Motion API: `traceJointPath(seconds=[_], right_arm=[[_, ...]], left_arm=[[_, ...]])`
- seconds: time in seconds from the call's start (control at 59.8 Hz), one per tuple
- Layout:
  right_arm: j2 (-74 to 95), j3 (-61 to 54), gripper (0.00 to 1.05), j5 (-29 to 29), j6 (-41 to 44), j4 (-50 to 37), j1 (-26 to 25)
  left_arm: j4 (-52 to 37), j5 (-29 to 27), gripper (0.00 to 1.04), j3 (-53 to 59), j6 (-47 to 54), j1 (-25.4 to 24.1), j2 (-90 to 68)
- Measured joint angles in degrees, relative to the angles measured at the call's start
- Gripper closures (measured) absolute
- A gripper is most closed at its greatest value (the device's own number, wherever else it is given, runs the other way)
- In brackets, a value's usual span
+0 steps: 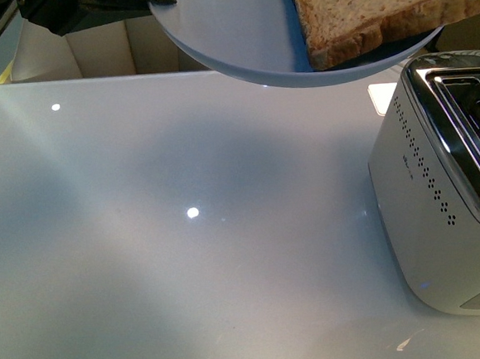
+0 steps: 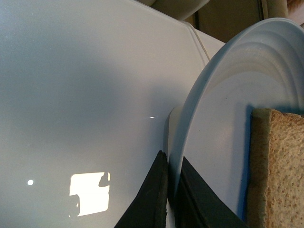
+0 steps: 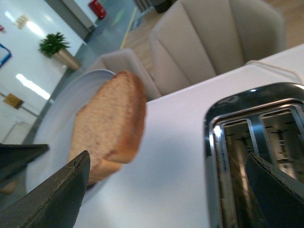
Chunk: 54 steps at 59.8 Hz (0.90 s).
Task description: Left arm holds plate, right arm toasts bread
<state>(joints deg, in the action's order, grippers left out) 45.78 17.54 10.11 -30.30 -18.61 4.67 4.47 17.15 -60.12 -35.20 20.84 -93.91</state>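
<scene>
My left gripper (image 2: 172, 159) is shut on the rim of the pale blue-grey plate (image 2: 223, 123), its black jaws pinching the edge. It holds the plate (image 1: 237, 38) tilted in the air above the table's far side. Brown bread slices (image 1: 376, 6) lie on the plate, and they also show in the left wrist view (image 2: 278, 171) and the right wrist view (image 3: 111, 126). My right gripper (image 3: 168, 171) is open and empty, between the bread and the silver toaster (image 3: 256, 147), its jaws spread wide. The toaster (image 1: 444, 188) stands at the table's right with its slots open.
The glossy white table (image 1: 186, 234) reflects ceiling lights. Beige chairs (image 3: 213, 38) stand behind its far edge. A small white reflection shines by the toaster's far side.
</scene>
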Motion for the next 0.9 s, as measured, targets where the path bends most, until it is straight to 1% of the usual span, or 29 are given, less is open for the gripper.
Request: traceJointPath(seconds=[0.05,0.117,0.234,0.401,0.636,0.703,0.736,0.753,0.786,0.853,0.903], right_arm=[[2.9,0.7,0.09,0.3,-2.1,-2.8,1.3],[10.0,2.2,0.09,0.7,-5.1,-8.9,4.0],[19.8,3.5,0.09,1.8,-9.3,-15.9,6.0],[24.6,5.4,0.09,2.4,-12.1,-19.6,6.9],[27.3,7.0,0.09,2.5,-14.0,-21.2,8.3],[27.5,7.1,0.17,2.4,-14.2,-21.2,8.4],[27.6,7.1,0.26,2.3,-14.3,-21.2,8.5],[27.6,7.1,0.27,2.3,-14.3,-21.2,8.5],[27.6,7.1,0.34,2.0,-14.3,-21.2,8.5],[27.4,7.1,0.52,2.0,-14.3,-21.0,8.4],[26.9,7.1,0.61,2.1,-14.3,-20.7,8.3]], left_arm=[[0.0,0.0,1.01,0.0,0.0,0.0,0.0],[0.0,0.0,1.01,0.0,0.0,0.0,0.0],[0.0,0.0,1.01,0.0,0.0,0.0,0.0],[0.0,0.0,1.01,0.0,0.0,0.0,0.0],[0.0,0.0,1.01,0.0,0.0,0.0,0.0],[0.0,0.0,1.01,0.0,0.0,0.0,0.0],[0.0,0.0,1.01,0.0,0.0,0.0,0.0],[0.0,0.0,1.01,0.0,0.0,0.0,0.0],[0.0,0.0,1.01,0.0,0.0,0.0,0.0],[0.0,0.0,1.01,0.0,0.0,0.0,0.0],[0.0,0.0,1.01,0.0,0.0,0.0,0.0]])
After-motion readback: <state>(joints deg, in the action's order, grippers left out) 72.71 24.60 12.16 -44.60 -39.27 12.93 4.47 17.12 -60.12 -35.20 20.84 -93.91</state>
